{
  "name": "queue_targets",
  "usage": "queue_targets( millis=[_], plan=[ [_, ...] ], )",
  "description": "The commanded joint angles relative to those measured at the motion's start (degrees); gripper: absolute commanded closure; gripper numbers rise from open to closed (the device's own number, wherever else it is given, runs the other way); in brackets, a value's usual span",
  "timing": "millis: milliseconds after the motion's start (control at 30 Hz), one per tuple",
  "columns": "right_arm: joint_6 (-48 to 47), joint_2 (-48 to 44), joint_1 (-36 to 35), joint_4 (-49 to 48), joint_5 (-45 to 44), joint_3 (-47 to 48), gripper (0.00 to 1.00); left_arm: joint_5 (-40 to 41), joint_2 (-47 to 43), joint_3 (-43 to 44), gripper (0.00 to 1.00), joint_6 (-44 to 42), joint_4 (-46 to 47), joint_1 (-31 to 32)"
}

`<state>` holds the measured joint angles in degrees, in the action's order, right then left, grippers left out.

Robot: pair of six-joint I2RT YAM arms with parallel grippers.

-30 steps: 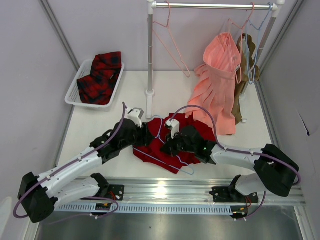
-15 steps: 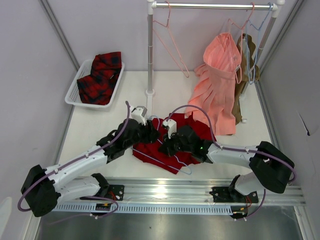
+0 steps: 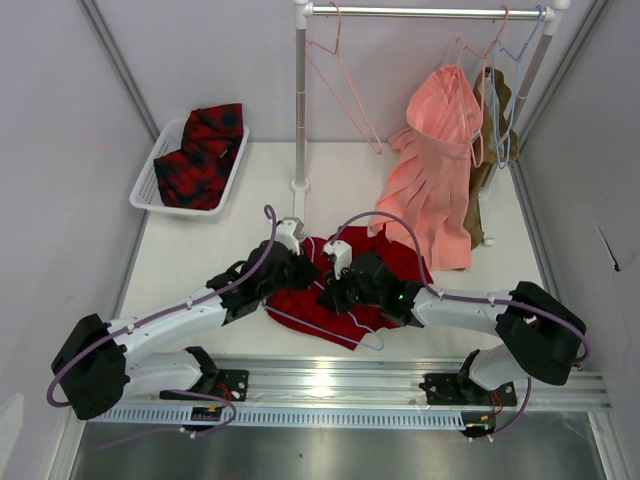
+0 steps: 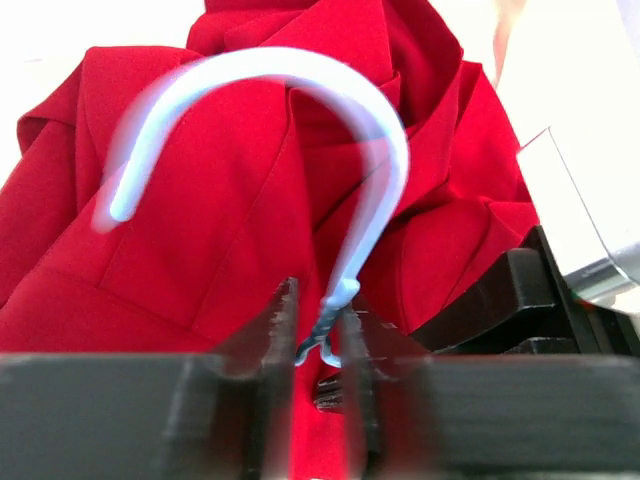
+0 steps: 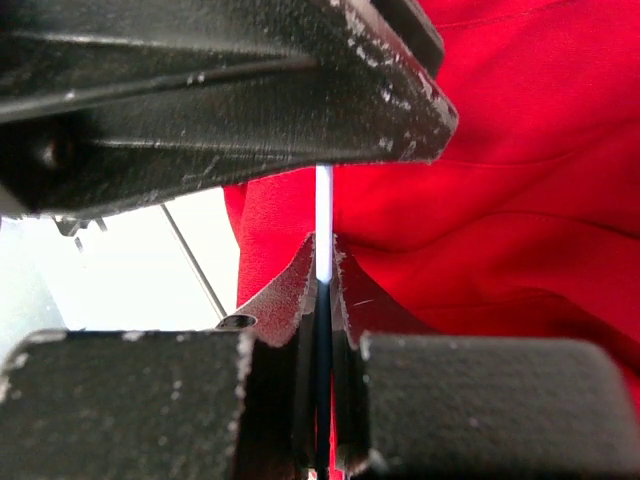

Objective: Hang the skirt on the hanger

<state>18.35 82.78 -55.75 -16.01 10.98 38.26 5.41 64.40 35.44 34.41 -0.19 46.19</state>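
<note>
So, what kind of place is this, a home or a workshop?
Most likely a robot test cell, not a home: two arms bolted to a metal rail at the table edge, plain panel walls, and a small clothes rack with pink wire hangers.

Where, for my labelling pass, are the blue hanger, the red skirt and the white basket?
hanger (image 4: 280, 62): left wrist view, top of its hook.
skirt (image 3: 395, 255): top external view, upper right fold.
basket (image 3: 143, 180): top external view, left rim.

One red skirt (image 3: 398, 258), one pink skirt (image 3: 430, 190), one basket (image 3: 148, 168).
</note>
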Motion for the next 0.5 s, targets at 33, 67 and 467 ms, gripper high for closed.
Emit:
queue_targets(
  millis=[33,67,467],
  plan=[
    [-0.51,-0.16,-0.42,1.14,-3.68,3.31,0.90,1.09,0.55,0.94,0.98,0.74,1.77,0.48],
    [-0.25,-0.69,-0.42,1.77,-4.38,3.40,0.84,1.44,-0.06,0.86,1.00,0.57,1.51,0.48],
    [4.15,-16.41,0.37,17.84,-16.86,2.52,0.22,5.14,-4.99,0.50,1.00,-2.51,0.63,0.39]
  ],
)
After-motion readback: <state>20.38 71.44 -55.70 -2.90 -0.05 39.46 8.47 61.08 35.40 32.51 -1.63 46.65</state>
